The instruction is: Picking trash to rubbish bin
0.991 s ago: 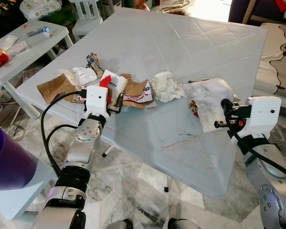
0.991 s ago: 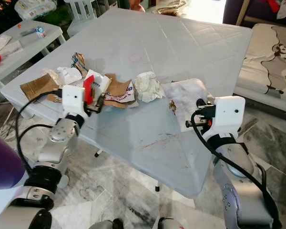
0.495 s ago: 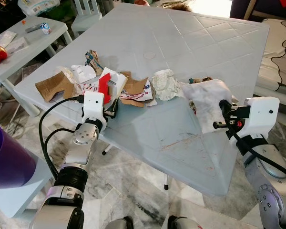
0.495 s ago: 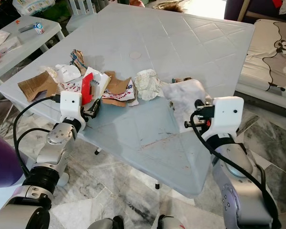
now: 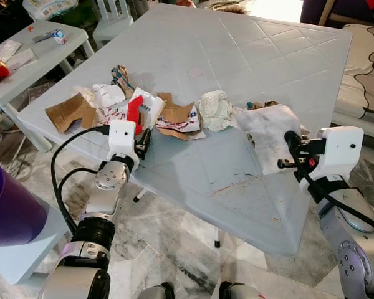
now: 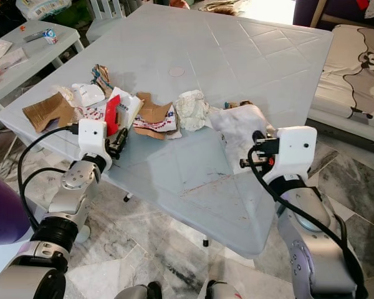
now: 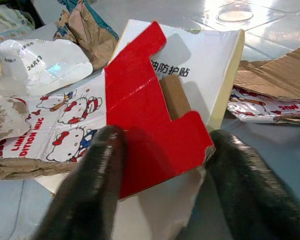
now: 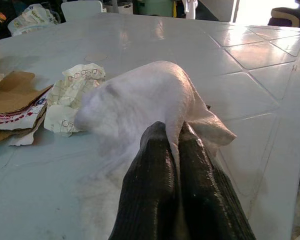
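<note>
The right gripper (image 8: 174,150) is pinched tight on a fold of the white tissue sheet (image 5: 269,124), which lies draped over the near right part of the table (image 5: 237,62). Over the last second this sheet has been dragged slightly and reshaped, so the grasp appears secure and the piece is likely ready to lift.

The left gripper (image 7: 162,165) has its fingers (image 7: 90,185) spread apart, one either side of the near edge of the red-and-white carton (image 7: 150,115), not closed on it. A second ago this gripper sat among the scraps; it has since come down a little toward the table top. The carton grasp is judged still pending.

Beyond the carton lie a printed cartoon wrapper (image 7: 60,120), brown cardboard pieces (image 5: 71,111), a crumpled paper ball (image 5: 215,111) and a white plastic scrap (image 5: 109,94).

A purple bin (image 5: 9,208) stands at the robot's near left on a small light-blue table. A smaller side table (image 5: 31,53) stands further left, and a panda-print mattress (image 5: 368,56) lies far right.
</note>
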Available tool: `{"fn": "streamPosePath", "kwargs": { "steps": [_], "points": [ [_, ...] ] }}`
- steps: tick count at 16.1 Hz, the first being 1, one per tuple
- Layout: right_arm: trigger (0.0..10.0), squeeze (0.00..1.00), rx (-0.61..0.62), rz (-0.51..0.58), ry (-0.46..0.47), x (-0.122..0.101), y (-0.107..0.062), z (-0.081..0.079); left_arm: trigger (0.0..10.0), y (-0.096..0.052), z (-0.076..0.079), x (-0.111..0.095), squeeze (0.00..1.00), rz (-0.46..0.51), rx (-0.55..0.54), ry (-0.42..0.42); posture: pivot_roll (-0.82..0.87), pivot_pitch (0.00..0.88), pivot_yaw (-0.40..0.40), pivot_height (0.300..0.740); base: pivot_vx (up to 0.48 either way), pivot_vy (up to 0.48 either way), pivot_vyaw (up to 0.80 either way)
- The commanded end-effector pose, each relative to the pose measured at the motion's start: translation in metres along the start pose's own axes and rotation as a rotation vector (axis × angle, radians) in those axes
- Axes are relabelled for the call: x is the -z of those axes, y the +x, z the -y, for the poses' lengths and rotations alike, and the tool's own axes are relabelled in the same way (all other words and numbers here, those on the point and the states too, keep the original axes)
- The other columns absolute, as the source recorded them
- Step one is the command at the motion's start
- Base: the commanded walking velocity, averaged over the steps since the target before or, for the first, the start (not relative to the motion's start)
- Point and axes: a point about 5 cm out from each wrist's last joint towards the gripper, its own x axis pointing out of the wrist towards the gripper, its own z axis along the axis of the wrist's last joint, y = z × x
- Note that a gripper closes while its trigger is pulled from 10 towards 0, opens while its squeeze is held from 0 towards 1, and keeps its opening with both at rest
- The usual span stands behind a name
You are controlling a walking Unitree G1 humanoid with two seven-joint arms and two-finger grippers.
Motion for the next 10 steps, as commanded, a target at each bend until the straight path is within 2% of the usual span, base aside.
{"fn": "streamPosePath", "kwargs": {
  "steps": [1, 10],
  "points": [
    [10.0, 0.00, -0.024, 0.009, -0.008, -0.0037, -0.0018, -0.0041, 0.0, 0.0010, -0.0043, -0.0020, 0.00, 0.007, -0.010, 0.006, -0.15, 0.187, 0.058, 0.740, 0.000, 0.000, 0.00],
    [10.0, 0.00, -0.024, 0.009, -0.008, -0.0027, -0.0006, -0.0047, 0.0, 0.0016, -0.0063, -0.0036, 0.00, 0.023, -0.024, 0.027, -0.14, 0.185, 0.063, 0.740, 0.000, 0.000, 0.00]
  ]
}}
